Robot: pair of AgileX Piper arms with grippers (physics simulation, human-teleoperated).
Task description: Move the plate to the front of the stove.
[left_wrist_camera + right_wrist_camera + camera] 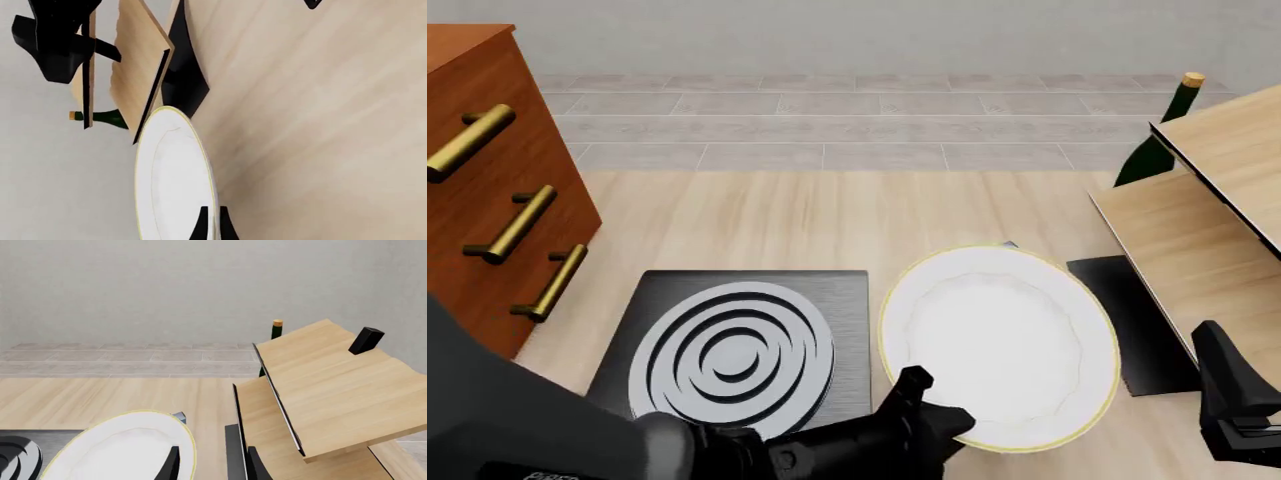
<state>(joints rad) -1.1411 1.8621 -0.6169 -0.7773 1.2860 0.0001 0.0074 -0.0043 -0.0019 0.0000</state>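
We are in the carry step: our left tool [941,415] is clamped on the near rim of the plate [1001,345], one finger above and one below, as the left wrist view shows the two dark fingertips [200,227] straddling the gold edge. The plate looks tilted and lifted rather than lying flat, though we cannot be sure its far edge is clear of the surface [827,215]. It sits just to the right of the stove [741,345], its left rim close beside the stove's right edge, and just left of the narrow black mat [1128,320] that lies by the wooden shelf unit [1208,200]. A green bottle [1158,140] stands behind that shelf, and a wooden drawer chest [494,180] stands at the surface's left edge. Our right tool [1234,400] hangs near the surface's near right corner, holding nothing; in the right wrist view its fingers [233,455] appear parted. We judge the plate has not yet reached its goal. The next move calls for keeping the grip firm, drawing the plate toward the near edge and leftward until it lies before the stove's near side, then lowering it flat and letting go.
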